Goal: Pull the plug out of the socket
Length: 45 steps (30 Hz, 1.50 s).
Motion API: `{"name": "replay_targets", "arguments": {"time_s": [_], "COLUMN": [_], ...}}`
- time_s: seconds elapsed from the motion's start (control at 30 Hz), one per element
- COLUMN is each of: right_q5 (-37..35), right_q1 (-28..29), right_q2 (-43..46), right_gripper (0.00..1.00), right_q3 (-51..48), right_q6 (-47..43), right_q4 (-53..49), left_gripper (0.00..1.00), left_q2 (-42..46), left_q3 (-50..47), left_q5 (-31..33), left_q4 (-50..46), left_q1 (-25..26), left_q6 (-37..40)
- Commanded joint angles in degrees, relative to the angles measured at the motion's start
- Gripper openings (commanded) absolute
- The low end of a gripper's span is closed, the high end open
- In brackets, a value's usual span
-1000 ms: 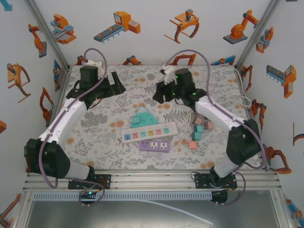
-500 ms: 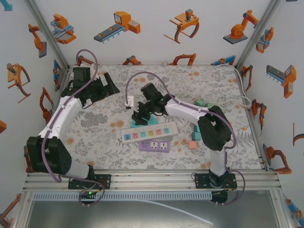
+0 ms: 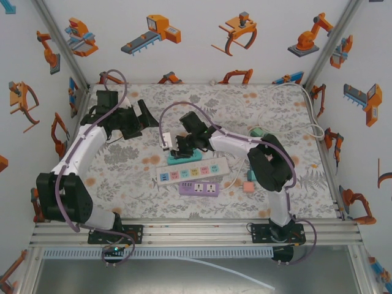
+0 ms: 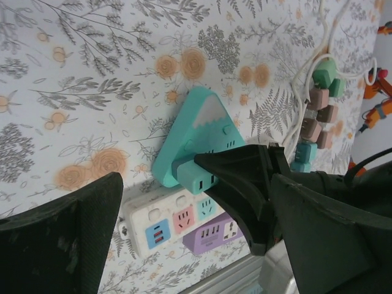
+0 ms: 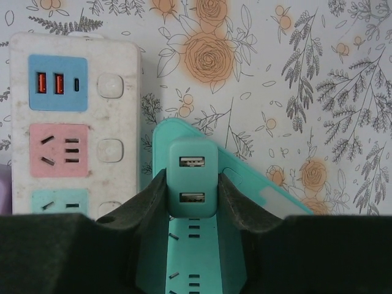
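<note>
Right wrist: the right gripper [image 5: 193, 184] is pinching the teal USB plug [image 5: 192, 160] between its fingers, and the plug is sitting in the triangular teal socket [image 5: 208, 257] beneath. Nothing is holding that socket down, so pulling is risking lifting it too. The left gripper [image 3: 142, 116] is hanging spread, well apart.

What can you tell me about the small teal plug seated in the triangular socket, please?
The plug is a small, rounded teal block of smooth-looking plastic with two USB ports stacked on its face. It sits pushed into the teal triangular socket, which lies on the floral table beside a white power strip. The right gripper has its dark jaws shut on the plug's two sides.
</note>
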<state>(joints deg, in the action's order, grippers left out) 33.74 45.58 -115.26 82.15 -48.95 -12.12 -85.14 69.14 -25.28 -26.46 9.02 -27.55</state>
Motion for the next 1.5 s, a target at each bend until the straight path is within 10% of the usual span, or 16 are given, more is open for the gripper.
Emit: {"name": "replay_targets", "arguments": {"time_s": [0.0,0.17,0.53,1.47], "right_q5": [4.04,6.63,6.61,5.90], "right_q1": [0.38,0.38,0.38,0.30], "right_q2": [2.50,2.21,-0.55,3.60], "right_gripper": [0.17,0.17,0.16,0.08], "right_q3": [-0.86,-1.63,1.26,2.87], "right_q6": [-2.08,-1.76,-1.54,2.07], "right_q4": [1.91,4.30,5.81,8.11], "left_gripper": [0.94,0.68,0.52,0.44], "left_q2": [-5.84,-13.20,-21.18,-28.06], "left_q3": [-0.97,-0.78,-2.79,-10.88], "left_q5": [-8.21,-13.62,-17.56,-11.61], "left_q4": [5.08,9.21,11.59,7.96], "left_q1": [0.15,1.76,3.24,2.13], "left_q6": [0.61,1.53,4.88,12.27]}}
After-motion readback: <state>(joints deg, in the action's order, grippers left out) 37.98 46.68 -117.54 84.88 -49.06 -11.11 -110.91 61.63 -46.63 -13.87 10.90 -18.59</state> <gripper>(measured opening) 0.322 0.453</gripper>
